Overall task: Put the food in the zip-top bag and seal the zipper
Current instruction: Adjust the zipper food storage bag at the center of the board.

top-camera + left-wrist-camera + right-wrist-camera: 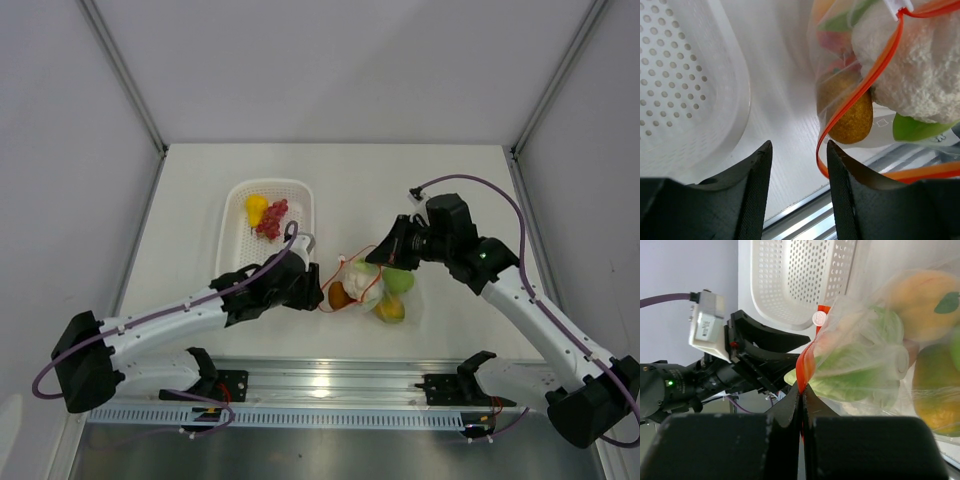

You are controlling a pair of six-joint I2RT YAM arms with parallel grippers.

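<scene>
Clear plastic, the zip-top bag (372,290) lies on the surface (460,180) between the arms, cauliflower (920,75) inside. The right gripper (801,390) has its jaws pinched shut on the orange-red zipper (805,365); the left gripper (797,165) has its jaws apart and empty, the strip just beside one. Grapes (272,220) and a yellow fruit (256,207) sit in the white basket (232,215)

Reached inward with left arm (165,320) and right arm (535,305).
Held left gripper (799,145) partly apart, right gripper (802,390) squeezed tight.
</scene>
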